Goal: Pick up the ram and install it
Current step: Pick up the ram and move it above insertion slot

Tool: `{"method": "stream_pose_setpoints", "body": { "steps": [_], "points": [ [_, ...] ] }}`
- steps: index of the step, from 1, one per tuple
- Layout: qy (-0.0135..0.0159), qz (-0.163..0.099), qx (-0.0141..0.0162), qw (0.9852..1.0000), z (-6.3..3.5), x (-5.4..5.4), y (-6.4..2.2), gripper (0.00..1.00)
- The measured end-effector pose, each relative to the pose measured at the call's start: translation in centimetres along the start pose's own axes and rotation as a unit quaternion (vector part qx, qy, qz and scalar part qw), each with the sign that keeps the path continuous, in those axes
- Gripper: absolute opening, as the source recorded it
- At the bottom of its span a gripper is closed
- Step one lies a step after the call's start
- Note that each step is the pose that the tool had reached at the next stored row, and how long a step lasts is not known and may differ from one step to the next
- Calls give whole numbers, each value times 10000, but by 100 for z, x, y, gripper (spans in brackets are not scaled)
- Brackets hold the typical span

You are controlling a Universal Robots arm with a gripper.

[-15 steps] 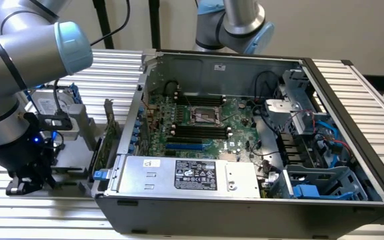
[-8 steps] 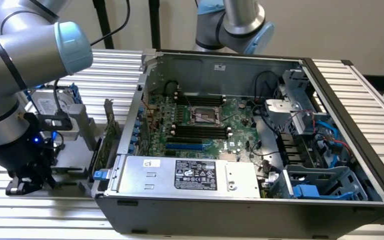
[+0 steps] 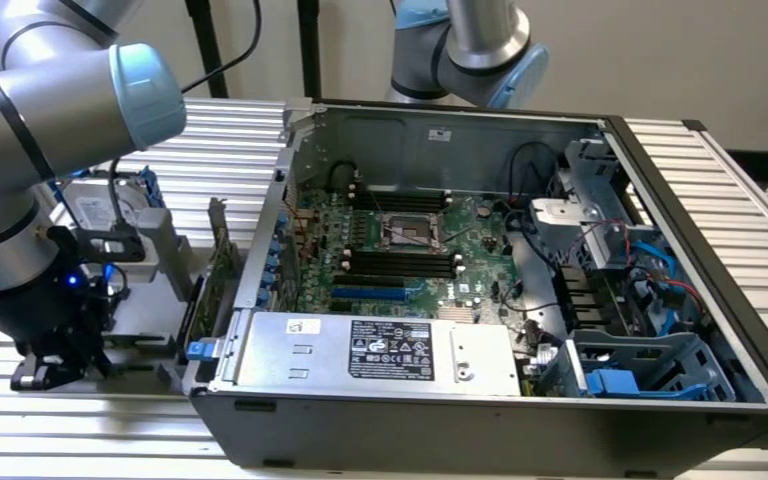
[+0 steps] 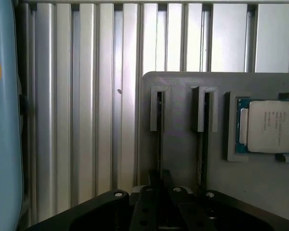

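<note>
Ram [image 4: 159, 115] edge-on in holder [image 4: 180, 154], chips untellable, lower end hidden behind gripper [image 4: 159, 180]. CPU [image 4: 269, 126] cut off by frame edge.

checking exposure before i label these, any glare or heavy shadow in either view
Exterior view: case interior evenly lit, fingers in shadow. Wrist view: glare streaks the table slats, ram dark in its slot.
</note>
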State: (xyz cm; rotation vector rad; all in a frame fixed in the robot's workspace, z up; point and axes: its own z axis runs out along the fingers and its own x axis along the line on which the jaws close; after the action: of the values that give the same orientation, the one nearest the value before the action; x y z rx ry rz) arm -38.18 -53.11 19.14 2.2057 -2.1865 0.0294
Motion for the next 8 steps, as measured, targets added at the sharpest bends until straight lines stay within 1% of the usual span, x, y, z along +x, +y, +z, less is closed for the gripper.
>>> {"method": "stream_pose_setpoints", "body": {
  "steps": [8],
  "points": [
    [0, 7, -10, 10000, -8, 1, -2, 14]
  ]
}}
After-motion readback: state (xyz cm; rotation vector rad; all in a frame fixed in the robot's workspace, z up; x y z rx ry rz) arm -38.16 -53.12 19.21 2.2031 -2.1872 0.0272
